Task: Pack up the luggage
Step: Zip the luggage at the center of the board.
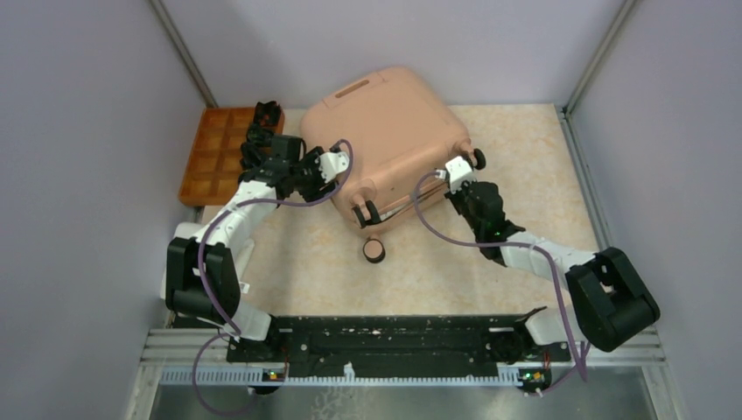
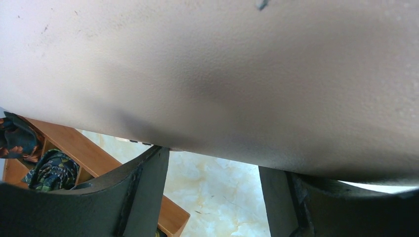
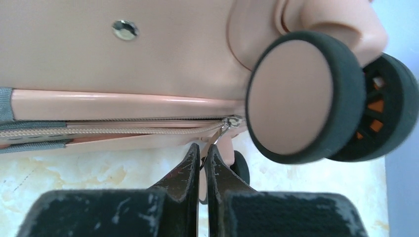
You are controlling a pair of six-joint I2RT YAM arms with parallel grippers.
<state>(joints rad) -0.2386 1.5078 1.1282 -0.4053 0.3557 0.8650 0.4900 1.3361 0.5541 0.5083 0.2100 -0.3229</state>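
The peach-pink luggage (image 1: 385, 140) lies closed on the table, tilted, wheels toward me. My left gripper (image 1: 337, 166) is at its left edge. In the left wrist view its shell (image 2: 222, 74) fills the top, and the left gripper (image 2: 215, 160) stands open, fingertips against the shell's lower edge, only table between them. My right gripper (image 1: 455, 171) is at the near right corner. In the right wrist view the gripper (image 3: 201, 148) is shut on the metal zipper pull (image 3: 219, 132), at the end of the zipper beside a black-and-pink wheel (image 3: 296, 94).
An orange compartmented tray (image 1: 219, 153) stands at the back left with dark patterned cloth items (image 2: 49, 168) in it. A small round black wheel with a pink hub is joined to the suitcase's lower front corner. Grey walls enclose both sides.
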